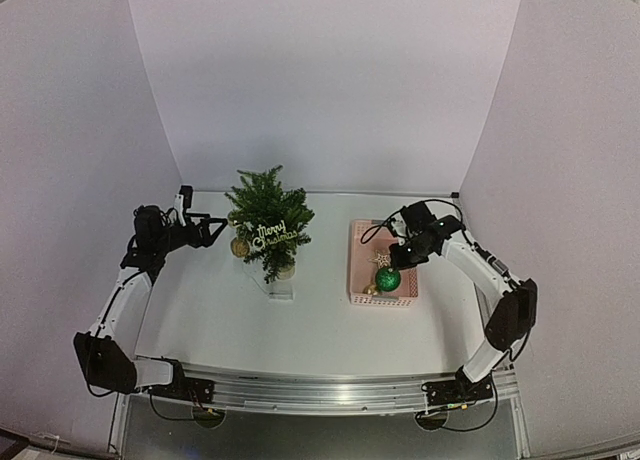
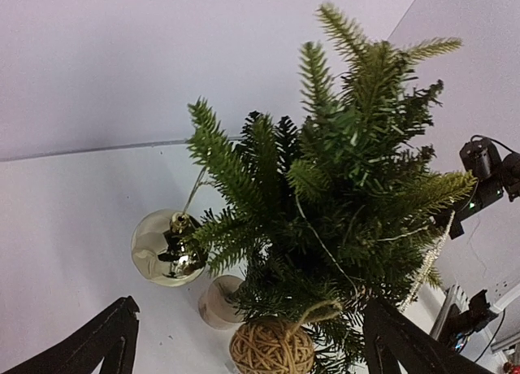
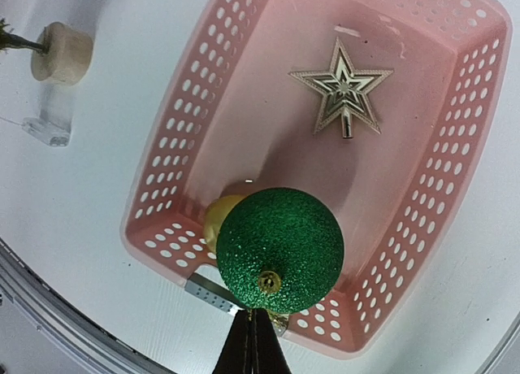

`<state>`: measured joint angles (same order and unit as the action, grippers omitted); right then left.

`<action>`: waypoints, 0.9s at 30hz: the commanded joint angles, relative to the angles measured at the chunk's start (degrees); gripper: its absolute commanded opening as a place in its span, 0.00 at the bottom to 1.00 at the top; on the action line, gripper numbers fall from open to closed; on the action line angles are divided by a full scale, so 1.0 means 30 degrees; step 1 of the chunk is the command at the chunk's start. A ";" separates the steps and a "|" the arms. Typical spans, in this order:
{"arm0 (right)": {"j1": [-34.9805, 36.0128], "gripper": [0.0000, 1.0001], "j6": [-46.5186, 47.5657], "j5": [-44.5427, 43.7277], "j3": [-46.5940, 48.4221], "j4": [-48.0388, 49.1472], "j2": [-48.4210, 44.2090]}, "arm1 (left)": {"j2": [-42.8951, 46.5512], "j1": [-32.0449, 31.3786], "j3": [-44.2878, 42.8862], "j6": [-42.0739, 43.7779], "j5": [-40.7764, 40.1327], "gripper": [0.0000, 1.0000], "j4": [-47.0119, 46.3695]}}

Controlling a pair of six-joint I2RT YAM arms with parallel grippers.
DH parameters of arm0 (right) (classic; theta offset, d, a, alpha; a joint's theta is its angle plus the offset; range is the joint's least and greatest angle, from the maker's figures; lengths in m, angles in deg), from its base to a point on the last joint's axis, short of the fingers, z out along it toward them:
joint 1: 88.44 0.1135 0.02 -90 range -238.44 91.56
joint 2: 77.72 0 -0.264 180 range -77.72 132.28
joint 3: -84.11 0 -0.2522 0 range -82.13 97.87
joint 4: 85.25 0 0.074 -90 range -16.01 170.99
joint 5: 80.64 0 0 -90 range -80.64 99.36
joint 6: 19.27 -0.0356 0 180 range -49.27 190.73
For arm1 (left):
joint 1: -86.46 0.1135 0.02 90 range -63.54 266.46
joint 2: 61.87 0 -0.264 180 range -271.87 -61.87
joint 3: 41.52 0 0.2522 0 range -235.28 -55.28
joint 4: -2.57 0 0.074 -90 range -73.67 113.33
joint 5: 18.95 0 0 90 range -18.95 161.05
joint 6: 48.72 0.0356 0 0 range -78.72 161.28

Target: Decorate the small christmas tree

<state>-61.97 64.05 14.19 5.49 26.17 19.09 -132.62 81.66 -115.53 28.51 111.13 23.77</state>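
The small christmas tree (image 1: 268,220) stands left of centre on its pale base (image 2: 218,301). It carries a shiny gold ball (image 2: 162,248), a twine ball (image 2: 272,348) and a "Merry Christmas" sign (image 1: 274,232). My left gripper (image 1: 215,227) hovers at the tree's left side, open, its dark fingers (image 2: 110,341) on either side of the lower branches (image 2: 349,195) with nothing held. My right gripper (image 3: 253,313) is shut at the cap of a green glitter ball (image 3: 280,248), which hangs over the near end of the pink basket (image 3: 162,236).
In the basket lie a gold star (image 3: 345,89) and a yellow ball (image 3: 219,215), half hidden by the green one. A small clear plastic piece (image 1: 280,292) lies in front of the tree. White walls close in the table on three sides.
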 commanded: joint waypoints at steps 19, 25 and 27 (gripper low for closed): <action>0.6679 0.00 0.0367 0.2493 0.6640 -0.0496 -0.2306 | 0.0151 -0.6888 -0.6680 0.9475 0.4211 0.80 0.7656; 0.8309 0.00 0.0794 0.3419 0.7936 -0.0366 -0.1632 | -0.1394 -1.0021 -0.8567 1.0746 0.3282 0.76 0.9961; 0.8438 0.00 0.0967 0.3510 0.8194 -0.0322 -0.1508 | -0.1854 -1.0437 -0.9128 1.0399 0.3317 0.76 1.0239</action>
<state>-37.74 65.25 22.04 26.59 24.60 13.73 -135.50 52.76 -138.20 57.28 122.26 48.70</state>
